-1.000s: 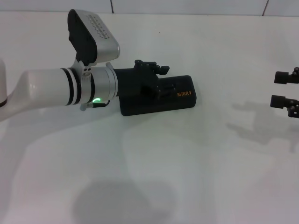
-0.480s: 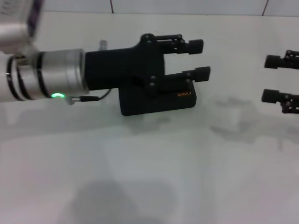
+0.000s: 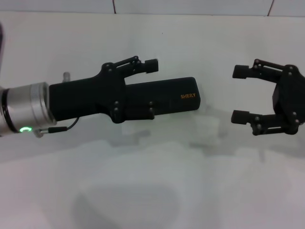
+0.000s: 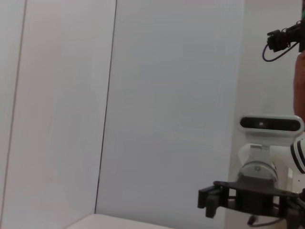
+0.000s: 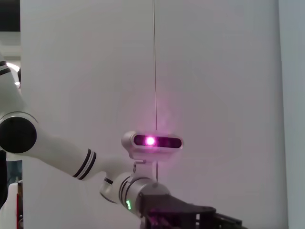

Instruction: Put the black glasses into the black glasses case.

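Observation:
The black glasses case (image 3: pixel 177 93) lies shut on the white table, its orange lettering toward the right end. My left gripper (image 3: pixel 151 89) reaches in from the left, open, and hangs in front of the case's left half; one finger shows above the case and the other overlaps it. My right gripper (image 3: pixel 237 94) hovers to the right of the case, open, with its fingertips pointing at the case across a gap. Neither gripper holds anything. The black glasses are out of view. The left wrist view shows the right gripper (image 4: pixel 252 200) facing it from afar.
The white table (image 3: pixel 152 181) stretches toward me, and a tiled wall edge (image 3: pixel 190 7) runs along the back. In the right wrist view the left arm (image 5: pixel 71 160) and its lit wrist camera (image 5: pixel 152 141) stand before a white wall.
The left gripper has drawn back to the left and lowered in the picture, uncovering the case's right half. The right gripper has moved in from the right edge toward the case.

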Tool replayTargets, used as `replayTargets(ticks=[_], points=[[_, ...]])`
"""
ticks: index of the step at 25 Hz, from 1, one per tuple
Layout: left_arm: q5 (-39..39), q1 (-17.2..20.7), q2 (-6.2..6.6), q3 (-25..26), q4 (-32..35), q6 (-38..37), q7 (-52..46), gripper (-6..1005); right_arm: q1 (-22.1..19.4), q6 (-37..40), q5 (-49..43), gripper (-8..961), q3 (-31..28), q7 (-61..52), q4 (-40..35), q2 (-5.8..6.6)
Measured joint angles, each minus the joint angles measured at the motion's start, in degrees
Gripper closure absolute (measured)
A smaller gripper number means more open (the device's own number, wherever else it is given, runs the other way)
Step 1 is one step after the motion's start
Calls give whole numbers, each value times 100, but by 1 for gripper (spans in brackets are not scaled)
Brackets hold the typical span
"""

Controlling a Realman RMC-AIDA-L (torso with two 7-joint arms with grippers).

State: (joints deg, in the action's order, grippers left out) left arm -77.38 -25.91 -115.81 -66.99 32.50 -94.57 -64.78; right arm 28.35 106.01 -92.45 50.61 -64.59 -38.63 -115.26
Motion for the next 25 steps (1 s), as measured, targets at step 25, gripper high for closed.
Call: replayTargets(ticks=[25], points=[[-453, -118, -86, -16, -3, -87, -2, 115, -89, -257, -98, 61, 55, 496, 308, -14]])
